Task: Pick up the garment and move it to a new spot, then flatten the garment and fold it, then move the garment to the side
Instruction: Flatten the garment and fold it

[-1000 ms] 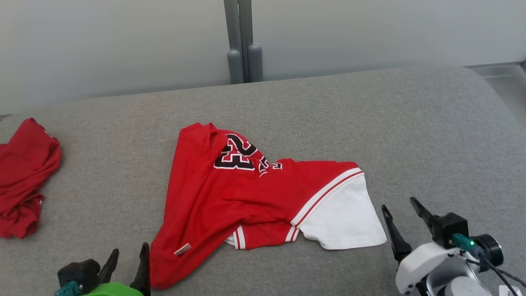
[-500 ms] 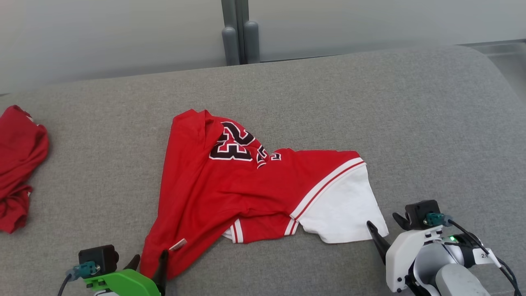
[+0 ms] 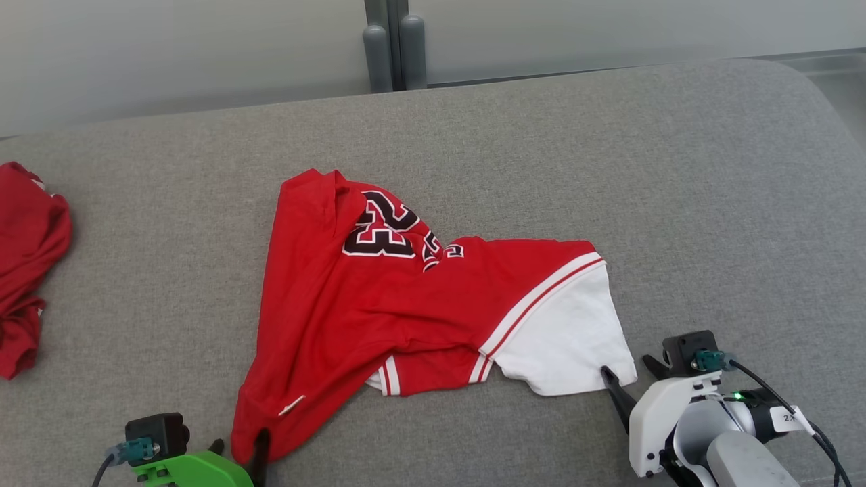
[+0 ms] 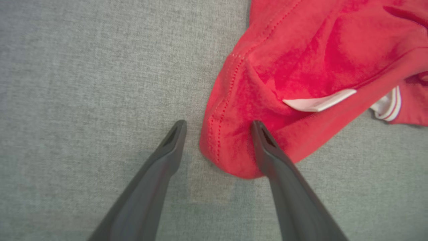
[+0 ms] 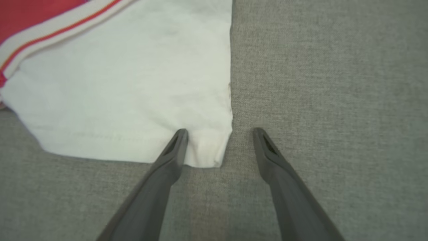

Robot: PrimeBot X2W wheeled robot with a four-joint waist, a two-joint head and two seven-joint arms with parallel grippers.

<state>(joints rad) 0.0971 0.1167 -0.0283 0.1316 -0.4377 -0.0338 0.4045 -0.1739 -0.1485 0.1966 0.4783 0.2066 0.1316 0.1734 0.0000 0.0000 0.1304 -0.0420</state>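
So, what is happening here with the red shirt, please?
A two-armed robot seems about to take hold of the red jersey, which lies crumpled on the grey cushion. Its left gripper is open, with the jersey's red hem corner between its jaws. Its right gripper is open too, straddling the corner of the white section. Nothing is gripped or lifted yet. A second red garment lies off to the robot's left.

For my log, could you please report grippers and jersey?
Left gripper open at red corner. Right gripper open at white corner. Jersey crumpled, ungripped. Other red garment lies apart.
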